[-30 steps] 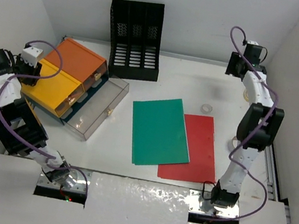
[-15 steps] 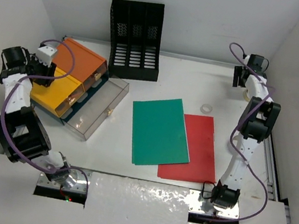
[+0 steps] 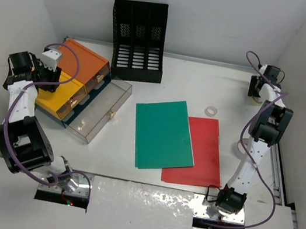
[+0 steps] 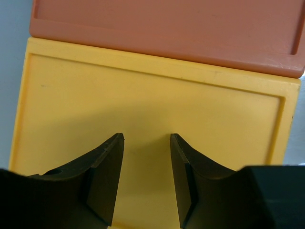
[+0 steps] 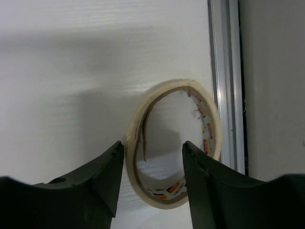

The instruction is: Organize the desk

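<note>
The desk (image 3: 194, 80) is a white tabletop with metal edge rails. My left gripper (image 3: 33, 70) hovers over the yellow top of the orange-and-yellow drawer box (image 3: 71, 73). In the left wrist view it (image 4: 147, 138) is open and empty above the yellow lid (image 4: 143, 95). My right gripper (image 3: 259, 89) is at the far right edge. In the right wrist view it (image 5: 152, 143) is open, its jaws straddling the left wall of a cream masking-tape roll (image 5: 209, 129) lying flat beside the rail (image 5: 221, 57).
A black mesh file rack (image 3: 137, 40) stands at the back. A clear drawer (image 3: 97, 110) is pulled out of the box. A green folder (image 3: 163, 133) overlaps a red folder (image 3: 205, 153) mid-desk. A small clear tape ring (image 3: 211, 110) lies near the right arm.
My left gripper has swung right, over the yellow box. My right gripper has moved right and lowered to the tape roll by the rail.
</note>
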Tool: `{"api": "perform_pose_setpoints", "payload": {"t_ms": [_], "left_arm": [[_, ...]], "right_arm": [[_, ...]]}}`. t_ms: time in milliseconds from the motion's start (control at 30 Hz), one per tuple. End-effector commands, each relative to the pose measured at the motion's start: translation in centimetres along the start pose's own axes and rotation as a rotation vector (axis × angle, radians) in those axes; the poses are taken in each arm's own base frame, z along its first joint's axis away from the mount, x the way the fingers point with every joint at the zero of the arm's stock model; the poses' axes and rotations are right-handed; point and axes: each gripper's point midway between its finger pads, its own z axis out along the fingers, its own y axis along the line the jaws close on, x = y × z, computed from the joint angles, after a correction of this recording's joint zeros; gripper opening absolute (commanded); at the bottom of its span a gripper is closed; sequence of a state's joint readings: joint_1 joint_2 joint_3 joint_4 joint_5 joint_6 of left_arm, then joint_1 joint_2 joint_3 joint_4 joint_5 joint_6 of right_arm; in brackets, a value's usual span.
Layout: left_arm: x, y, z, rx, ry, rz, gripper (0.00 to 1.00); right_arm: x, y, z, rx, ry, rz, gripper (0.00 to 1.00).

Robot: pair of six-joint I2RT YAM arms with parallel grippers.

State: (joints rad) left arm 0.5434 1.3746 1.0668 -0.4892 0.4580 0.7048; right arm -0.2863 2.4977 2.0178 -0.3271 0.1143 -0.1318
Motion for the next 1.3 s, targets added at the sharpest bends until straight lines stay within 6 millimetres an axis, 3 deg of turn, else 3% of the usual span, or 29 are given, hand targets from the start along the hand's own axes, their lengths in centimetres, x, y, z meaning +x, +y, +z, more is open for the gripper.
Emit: {"api": "perform_pose_setpoints", "payload": {"t_ms": [0, 200, 233, 300, 433, 467, 500, 567, 633, 667, 733, 767, 833, 867, 900, 933, 1033, 1067, 1133, 1167, 1200, 1267], "left_arm": [[0.2, -0.6, -0.5, -0.014, -0.001, -0.012, 0.42], [-0.3, -0.5, -1.7, -0.038, -0.011, 0.021, 0.42], [-0.6, -0.4, -2.1, -0.049, -0.018, 0.029, 0.42], [-1.2, -0.3, -2.9, -0.062, -0.027, 0.039, 0.42], [-2.4, -1.4, -4.3, -0.03, -0.064, 0.042, 0.42], [-2.7, -1.9, -4.9, -0.024, -0.074, 0.046, 0.42], [-3.0, -2.3, -5.3, -0.008, -0.092, 0.045, 0.42], [-3.4, -3.1, -6.4, -0.002, -0.116, 0.052, 0.42], [-3.3, -3.9, -6.9, 0.006, -0.13, 0.05, 0.42], [-3.4, -4.3, -7.5, 0.005, -0.14, 0.054, 0.42], [-2.8, -4.9, -7.6, 0.019, -0.134, 0.032, 0.42], [-2.9, -5.3, -7.8, 0.02, -0.145, 0.026, 0.42], [-2.6, -6.0, -7.7, 0.041, -0.163, 0.015, 0.42], [-2.8, -6.3, -7.9, 0.044, -0.179, 0.002, 0.42], [-2.7, -6.4, -7.9, 0.044, -0.183, -0.008, 0.42], [-2.9, -6.3, -8.1, 0.031, -0.196, -0.015, 0.42], [-3.0, -6.1, -8.4, 0.009, -0.203, -0.015, 0.42], [-3.0, -5.8, -8.5, -0.005, -0.196, -0.014, 0.42], [-3.0, -5.4, -8.8, -0.035, -0.193, -0.013, 0.42], [-2.8, -4.7, -9.1, -0.073, -0.185, -0.034, 0.42], [-3.0, -4.3, -9.4, -0.103, -0.199, -0.04, 0.43], [-2.8, -3.5, -9.7, -0.143, -0.197, -0.068, 0.43]], "right_arm": [[-0.6, 1.6, -0.4, -0.099, -0.038, 0.027, 0.45], [0.6, 3.4, -0.5, -0.178, -0.015, 0.065, 0.1], [0.6, 3.7, -0.7, -0.182, -0.018, 0.065, 0.0], [0.6, 3.8, -1.6, -0.172, -0.033, 0.058, 0.0], [-1.0, 6.2, -4.4, -0.202, -0.066, -0.031, 0.0], [-2.3, 6.2, -5.8, -0.183, -0.09, -0.052, 0.0], [-3.3, 7.8, -6.8, -0.195, -0.107, -0.083, 0.0], [-5.4, 9.1, -10.0, -0.204, -0.167, -0.106, 0.0], [-6.1, 12.6, -12.5, -0.24, -0.216, -0.143, 0.0], [-8.3, 14.6, -15.9, -0.256, -0.292, -0.17, 0.0], [-8.5, 18.2, -18.7, -0.299, -0.345, -0.215, 0.0], [-9.9, 20.8, -22.4, -0.332, -0.416, -0.239, 0.0], [-9.6, 24.5, -25.5, -0.41, -0.462, -0.236, 0.0], [-9.9, 28.0, -29.2, -0.477, -0.521, -0.262, 0.0], [-9.4, 30.9, -31.2, -0.574, -0.551, -0.263, 0.0], [-8.4, 35.2, -34.4, -0.676, -0.587, -0.305, 0.0], [-7.9, 41.3, -41.0, -0.87, -0.692, -0.279, 0.0], [-7.1, 44.9, -44.2, -0.96, -0.732, -0.288, 0.0], [-5.4, 49.1, -47.7, -1.067, -0.745, -0.289, 0.0], [-5.9, 50.4, -49.2, -1.113, -0.755, -0.235, 0.0], [-4.9, 52.1, -48.8, -1.137, -0.73, -0.22, 0.0], [-4.3, 54.5, -50.2, -1.201, -0.735, -0.133, 0.0]]}}
